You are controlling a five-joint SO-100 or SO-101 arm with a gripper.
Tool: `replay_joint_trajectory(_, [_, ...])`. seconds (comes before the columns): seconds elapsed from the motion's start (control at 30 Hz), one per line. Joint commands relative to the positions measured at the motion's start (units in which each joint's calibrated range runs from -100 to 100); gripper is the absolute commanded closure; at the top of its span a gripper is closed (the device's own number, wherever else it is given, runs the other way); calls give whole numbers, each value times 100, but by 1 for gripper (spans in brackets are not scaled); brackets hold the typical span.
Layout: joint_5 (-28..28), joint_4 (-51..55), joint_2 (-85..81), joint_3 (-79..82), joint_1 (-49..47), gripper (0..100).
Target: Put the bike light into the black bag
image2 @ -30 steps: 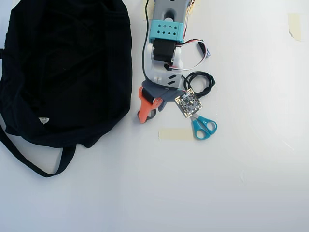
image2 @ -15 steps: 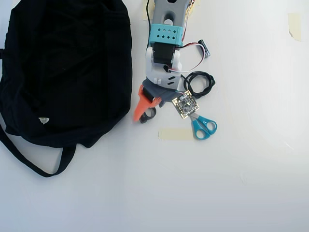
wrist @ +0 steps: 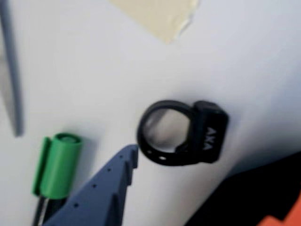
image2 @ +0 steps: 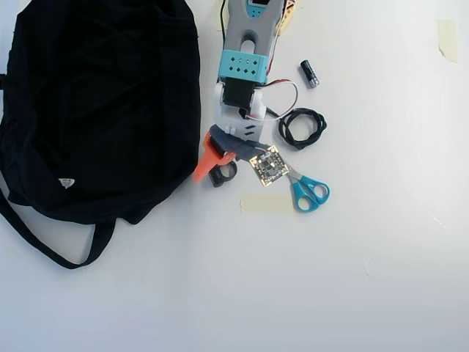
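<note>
The bike light (wrist: 207,134) is a small black block with a round ring strap, lying on the white table. In the overhead view the bike light (image2: 222,174) sits just right of the black bag (image2: 95,103), which fills the left side. My gripper (image2: 218,170) is open around the light. In the wrist view the blue-grey fingertip (wrist: 126,162) is just left of the ring, and the orange finger (wrist: 291,214) is at the lower right, over the bag's edge (wrist: 254,193). Neither finger touches the light.
A green marker (wrist: 59,165) lies left of the blue-grey finger. Teal scissors (image2: 308,191), a coiled black cable (image2: 302,126), a small black cylinder (image2: 309,73) and a tape strip (image2: 267,204) lie right of and below the gripper. The bag's strap (image2: 51,246) loops at lower left.
The arm has moved lower, toward the table. The orange finger has swung left toward the bag, and the light now shows between the fingers.
</note>
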Motion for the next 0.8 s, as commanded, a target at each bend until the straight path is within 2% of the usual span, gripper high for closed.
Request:
replay_joint_trajectory(0.0, [32,-271,-30,-135,96,57])
replay_joint_trajectory(0.77, [53,-615,427,-323,208,57])
